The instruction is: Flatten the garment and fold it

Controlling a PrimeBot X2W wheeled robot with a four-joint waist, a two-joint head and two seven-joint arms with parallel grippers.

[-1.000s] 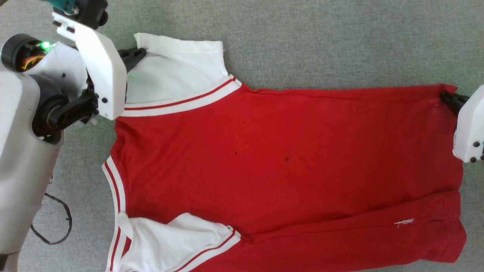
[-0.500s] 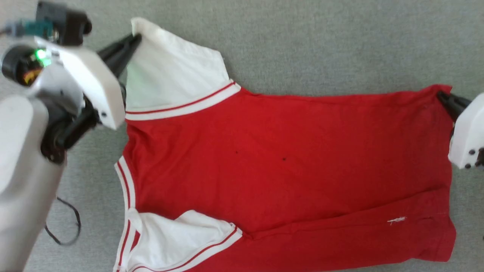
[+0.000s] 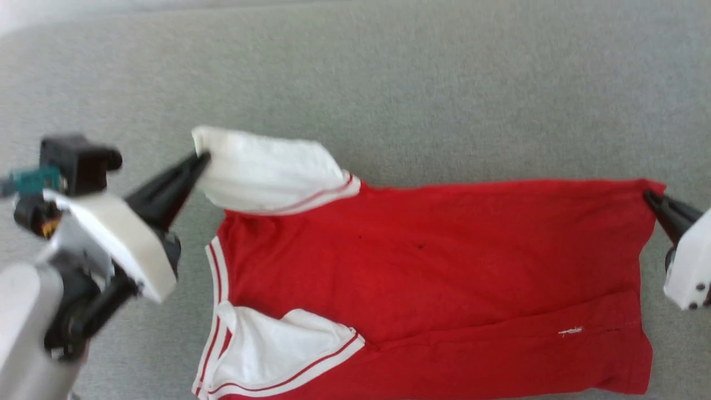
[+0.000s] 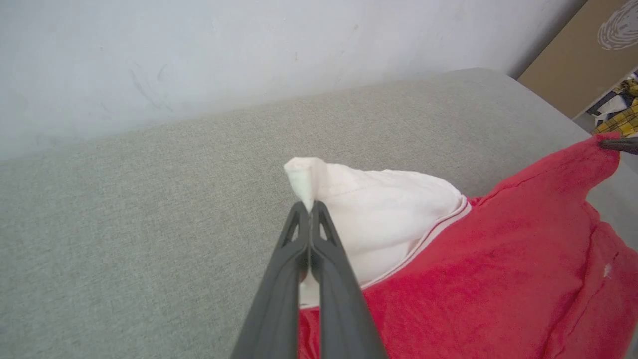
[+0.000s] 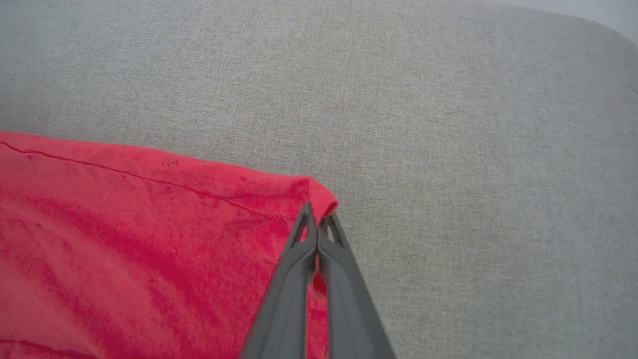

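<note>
- The garment (image 3: 433, 266), a red jersey-style T-shirt with short white sleeves and white-and-red striped trim, lies stretched sideways across a grey woven fabric surface (image 3: 389, 83). Its plain red side faces up, the neck end toward the robot's left and the hem toward its right.
- The left gripper (image 3: 201, 160) has its two long dark fingers pressed together on the outer corner of the far white sleeve (image 3: 266, 172). In the left wrist view a tuft of white cloth pokes out past the tips.
- The right gripper (image 3: 651, 197) is likewise clamped tight on the far red hem corner (image 5: 319, 192), with the cloth curling over its tips.
- The far edge of the shirt appears lifted and drawn taut between the two grips.
- The near white sleeve (image 3: 278, 350) lies rumpled at the near shoulder, and a long crease runs from it toward the hem.
- A pale wall (image 4: 199, 50) rises behind the surface.
</note>
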